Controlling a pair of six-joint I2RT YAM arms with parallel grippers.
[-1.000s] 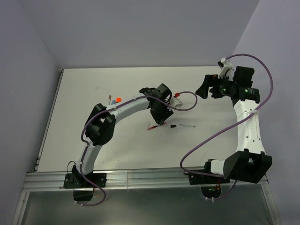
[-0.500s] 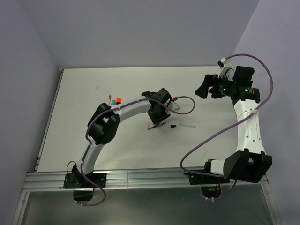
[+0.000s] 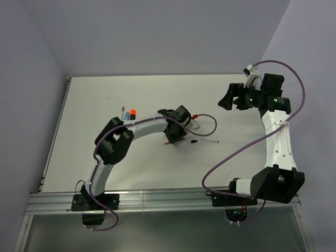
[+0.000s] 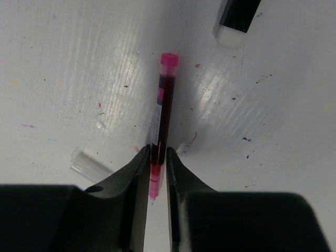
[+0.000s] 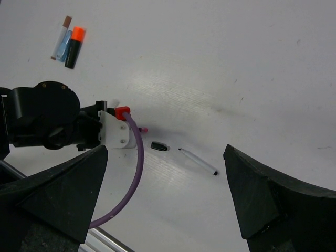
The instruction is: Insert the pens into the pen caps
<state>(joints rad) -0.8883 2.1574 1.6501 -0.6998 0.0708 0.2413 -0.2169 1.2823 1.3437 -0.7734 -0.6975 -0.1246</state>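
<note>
Red pen point(image 4: 164, 113) at the middle of the bench point(image 4: 63, 63), now clenched near one end by left claw point(image 4: 157, 168), narrowed from wide moments ago. Right claw point(image 3: 227, 100) released, far right. Ready for lifting, capping next.

A slim red pen point(image 4: 163, 113) lies on the white table point(image 4: 63, 63), its lower end pinched by the left gripper point(image 4: 157, 153), with a clear tube point(image 4: 89, 166) just left of the pen and a black-and-white piece point(image 4: 237, 18) beyond its pink tip, to the right.

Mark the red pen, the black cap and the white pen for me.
red pen point(image 4: 164, 105): left wrist view, middle of the barrel.
black cap point(image 5: 158, 146): right wrist view, its middle.
white pen point(image 5: 198, 161): right wrist view, middle of the shaft.
</note>
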